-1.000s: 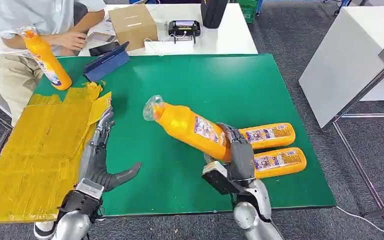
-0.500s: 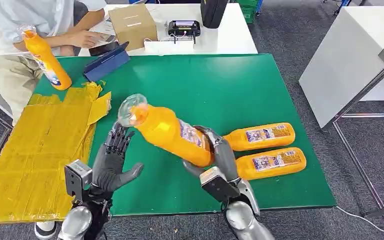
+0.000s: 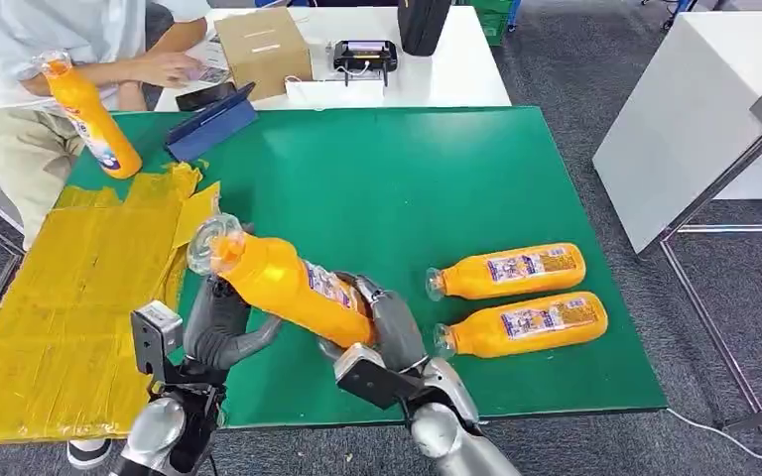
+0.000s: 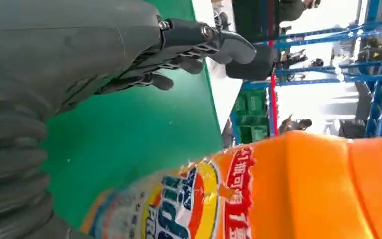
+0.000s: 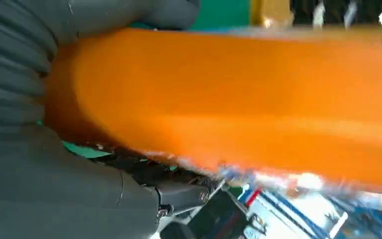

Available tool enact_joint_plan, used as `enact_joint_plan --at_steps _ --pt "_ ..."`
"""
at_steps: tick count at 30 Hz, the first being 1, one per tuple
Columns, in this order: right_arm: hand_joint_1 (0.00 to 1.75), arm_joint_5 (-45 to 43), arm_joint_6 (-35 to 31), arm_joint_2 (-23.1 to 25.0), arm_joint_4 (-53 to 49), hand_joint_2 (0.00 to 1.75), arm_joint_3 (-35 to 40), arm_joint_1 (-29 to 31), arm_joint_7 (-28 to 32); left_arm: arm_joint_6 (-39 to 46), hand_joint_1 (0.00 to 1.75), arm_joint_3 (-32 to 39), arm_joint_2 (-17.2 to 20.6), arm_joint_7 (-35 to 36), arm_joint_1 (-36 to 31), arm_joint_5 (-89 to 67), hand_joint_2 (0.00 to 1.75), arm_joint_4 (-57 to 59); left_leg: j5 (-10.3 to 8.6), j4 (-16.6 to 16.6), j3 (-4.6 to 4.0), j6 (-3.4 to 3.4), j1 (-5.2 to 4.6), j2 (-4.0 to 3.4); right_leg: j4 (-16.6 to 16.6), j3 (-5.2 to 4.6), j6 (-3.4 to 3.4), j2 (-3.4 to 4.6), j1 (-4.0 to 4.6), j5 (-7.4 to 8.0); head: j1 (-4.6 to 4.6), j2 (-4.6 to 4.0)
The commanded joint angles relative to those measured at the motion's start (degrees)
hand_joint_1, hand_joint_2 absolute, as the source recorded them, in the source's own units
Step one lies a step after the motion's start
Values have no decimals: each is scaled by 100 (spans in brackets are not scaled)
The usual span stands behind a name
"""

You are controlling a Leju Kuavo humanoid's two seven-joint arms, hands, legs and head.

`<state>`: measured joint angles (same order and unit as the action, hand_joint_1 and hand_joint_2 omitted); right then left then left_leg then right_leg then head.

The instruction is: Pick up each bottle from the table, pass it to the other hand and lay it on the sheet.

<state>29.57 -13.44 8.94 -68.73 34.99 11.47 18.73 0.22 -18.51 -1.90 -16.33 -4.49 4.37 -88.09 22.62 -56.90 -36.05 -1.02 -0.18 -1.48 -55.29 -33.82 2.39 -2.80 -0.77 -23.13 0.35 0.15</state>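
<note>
Right now the green table [image 3: 516, 169] fills the middle of the head view, and the yellow sheet [image 3: 69, 288] lies over its left side. The bottle in the air [image 3: 288, 283] is big and orange. It tilts, with its clear cap end up toward the sheet.

The right robot hand [image 3: 382, 332] grips the bottle's fat bottom end, fingers wrapped tight around it. The left robot hand [image 3: 220, 322] is just under the bottle's neck end. Its fingers are spread apart and hold nothing yet.

To do this step well, I think the left robot hand should close around the narrow part first. The right robot hand should let go only after that grip is firm. The bottle looks smooth, so it may slip.

Two more bottles [image 3: 516, 295] lie flat on the table at the lower right, side by side. A person at the upper left sits near another bottle [image 3: 89, 114], which stands on the table.
</note>
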Motion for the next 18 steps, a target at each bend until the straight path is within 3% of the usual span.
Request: enact_joint_plan --at_steps 1,18 --pt "175 119 6 94 1569 175 770 443 15 -15 0 -160 -48 -43 -407 81 175 413 5 6 25 8 10 19 9 28 -9 5 6 -9 0 0" --pt "175 16 -49 140 1876 175 679 497 82 32 0 -259 -56 -193 -428 34 175 423 12 2 30 9 9 22 5 37 -11 9 3 -16 0 0"
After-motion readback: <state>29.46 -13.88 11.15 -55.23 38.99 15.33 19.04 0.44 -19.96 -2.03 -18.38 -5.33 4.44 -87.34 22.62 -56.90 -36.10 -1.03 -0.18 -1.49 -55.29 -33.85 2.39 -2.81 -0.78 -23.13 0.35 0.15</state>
